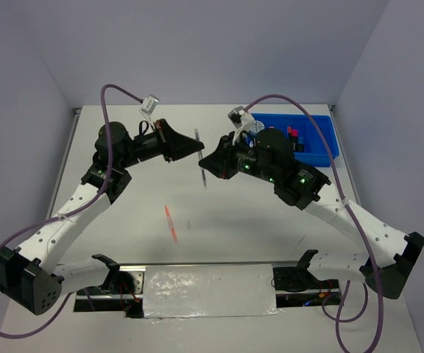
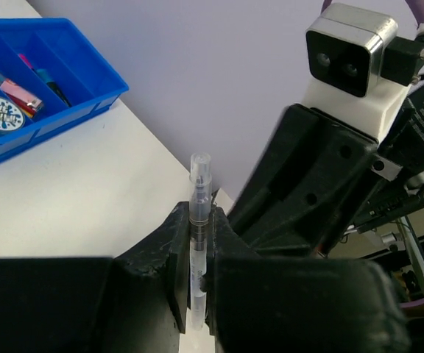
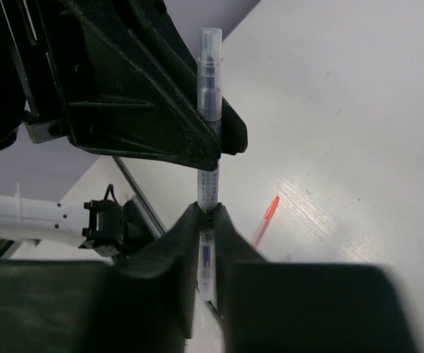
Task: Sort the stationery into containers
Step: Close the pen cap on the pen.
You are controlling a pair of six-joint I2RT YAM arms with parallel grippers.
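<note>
You have both claws closed on one grey pen (image 1: 204, 180): the left gripper (image 1: 196, 149) pinches its upper part and the right gripper (image 1: 206, 168) its lower part. I think this is a handover in the air, well apart from the blue tray (image 1: 328, 136). An orange pen (image 1: 171, 223) lies still farther from the tray, on the white table (image 1: 234, 220). The walls are pale lilac.

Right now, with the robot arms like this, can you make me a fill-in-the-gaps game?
1. The number of grippers pinching the grey pen is ____: the left gripper and the right gripper.
2. The loose pen lying on the table is coloured ____.
3. The tray with compartments is coloured ____.
Missing words: two; orange; blue.
</note>
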